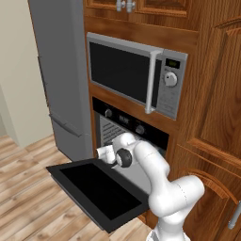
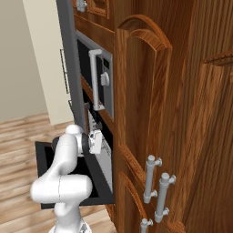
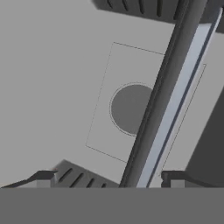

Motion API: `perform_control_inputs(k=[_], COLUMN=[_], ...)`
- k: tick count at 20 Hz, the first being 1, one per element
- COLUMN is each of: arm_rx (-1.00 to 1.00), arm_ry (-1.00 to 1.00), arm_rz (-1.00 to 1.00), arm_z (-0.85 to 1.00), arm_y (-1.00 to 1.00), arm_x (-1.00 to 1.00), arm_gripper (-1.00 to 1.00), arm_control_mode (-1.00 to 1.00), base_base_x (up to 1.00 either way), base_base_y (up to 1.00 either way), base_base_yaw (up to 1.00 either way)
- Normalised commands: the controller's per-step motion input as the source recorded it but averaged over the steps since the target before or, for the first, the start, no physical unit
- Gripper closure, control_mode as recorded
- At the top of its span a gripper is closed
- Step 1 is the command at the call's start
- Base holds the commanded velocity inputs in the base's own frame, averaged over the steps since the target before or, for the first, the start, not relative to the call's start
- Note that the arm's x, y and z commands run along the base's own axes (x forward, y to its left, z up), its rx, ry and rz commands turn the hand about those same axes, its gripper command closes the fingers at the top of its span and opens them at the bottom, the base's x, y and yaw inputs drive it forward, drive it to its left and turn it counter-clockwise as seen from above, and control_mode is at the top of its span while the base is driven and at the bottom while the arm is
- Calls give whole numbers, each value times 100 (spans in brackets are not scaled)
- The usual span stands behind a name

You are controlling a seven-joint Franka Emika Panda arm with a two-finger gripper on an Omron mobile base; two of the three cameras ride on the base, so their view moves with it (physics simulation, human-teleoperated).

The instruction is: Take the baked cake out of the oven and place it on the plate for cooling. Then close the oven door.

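Note:
The oven (image 1: 130, 123) stands open, and its oven door (image 1: 96, 187) lies flat, pointing out over the floor. My arm reaches across the door and my gripper (image 1: 104, 153) sits at the mouth of the cavity. In the hand view my gripper (image 3: 109, 178) is open, with its fingertips (image 3: 43, 176) far apart. Between them runs a long dark bar with a pale strip (image 3: 168, 100), the edge of a rack or tray, touching neither tip. Behind it is the grey back wall with a round fan disc (image 3: 127, 108). The baked cake and the plate are out of view.
A silver-framed microwave (image 1: 127, 71) sits right above the oven. A tall grey fridge (image 1: 61, 80) stands to the left. Wooden cabinet doors (image 2: 173, 118) with metal handles (image 2: 152, 178) fill the right side. The lowered door (image 2: 45, 169) juts out over the wooden floor.

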Motion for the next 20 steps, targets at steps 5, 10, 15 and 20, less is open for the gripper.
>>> perform_control_inputs(k=[5, 10, 15, 20], arm_rx=[1, 6, 7, 7], arm_ry=[4, 9, 12, 15], arm_rz=[0, 0, 0, 0], arm_z=[-19, -31, -39, -42], arm_y=[-1, 5, 36, 61], arm_x=[6, 0, 0, 0], arm_gripper=[100, 100, 100, 100], arm_control_mode=[-100, -100, -100, -100], base_base_x=[0, 0, 0, 0], base_base_y=[0, 0, 0, 0], base_base_yaw=[0, 0, 0, 0])
